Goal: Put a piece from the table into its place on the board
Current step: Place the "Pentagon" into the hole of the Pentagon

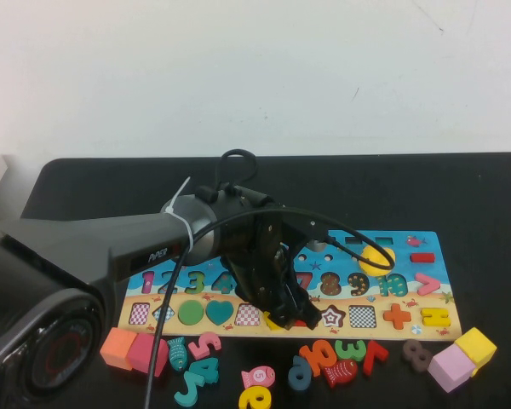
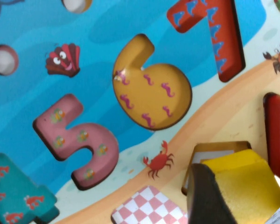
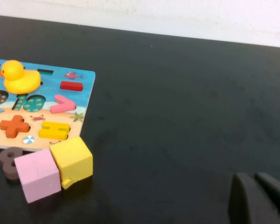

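The number and shape board (image 1: 426, 247) lies on the black table. My left gripper (image 1: 285, 308) is low over the board's front row, shut on a yellow block (image 1: 275, 322). In the left wrist view the yellow block (image 2: 245, 184) sits tilted between my fingers (image 2: 210, 196), over an empty square slot (image 2: 214, 149) beside a red piece (image 2: 277, 135). The left gripper (image 2: 252, 198) hides the block's lower part. My right gripper (image 3: 257, 182) is shut and empty above bare table right of the board, out of the high view.
Loose pieces lie in front of the board: orange (image 1: 117, 348) and pink (image 1: 147, 354) cubes at left, several numbers and fish in the middle, and a yellow cube (image 1: 475, 347), pink cube (image 1: 450, 368) and brown 8 (image 1: 415, 354) at right. A yellow duck (image 1: 377, 258) sits on the board.
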Tool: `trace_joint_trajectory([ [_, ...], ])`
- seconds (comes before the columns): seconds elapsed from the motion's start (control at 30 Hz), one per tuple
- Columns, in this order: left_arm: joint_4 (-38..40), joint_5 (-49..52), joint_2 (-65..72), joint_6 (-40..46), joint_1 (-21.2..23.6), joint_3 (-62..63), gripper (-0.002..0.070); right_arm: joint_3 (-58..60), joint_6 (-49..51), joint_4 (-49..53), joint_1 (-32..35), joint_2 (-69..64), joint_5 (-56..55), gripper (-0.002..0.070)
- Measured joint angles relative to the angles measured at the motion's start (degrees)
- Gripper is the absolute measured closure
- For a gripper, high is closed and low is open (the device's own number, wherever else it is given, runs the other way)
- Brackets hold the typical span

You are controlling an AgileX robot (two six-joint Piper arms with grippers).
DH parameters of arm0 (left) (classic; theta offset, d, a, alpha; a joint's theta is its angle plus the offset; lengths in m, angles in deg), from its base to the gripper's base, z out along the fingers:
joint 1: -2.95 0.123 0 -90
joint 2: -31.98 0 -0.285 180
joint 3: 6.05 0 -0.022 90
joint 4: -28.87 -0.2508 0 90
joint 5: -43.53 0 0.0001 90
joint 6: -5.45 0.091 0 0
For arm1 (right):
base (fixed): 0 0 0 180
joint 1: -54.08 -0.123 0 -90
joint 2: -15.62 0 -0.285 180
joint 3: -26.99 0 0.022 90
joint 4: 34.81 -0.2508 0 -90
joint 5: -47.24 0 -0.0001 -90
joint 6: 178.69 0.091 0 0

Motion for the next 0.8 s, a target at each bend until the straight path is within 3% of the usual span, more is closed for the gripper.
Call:
trace_joint_trajectory([
  [0.8,-1.52,3.04,0.00,0.05,0.00,2.86,0.0333,0.00,0.00,0.00,0.00,0.00,0.00,0.0657],
])
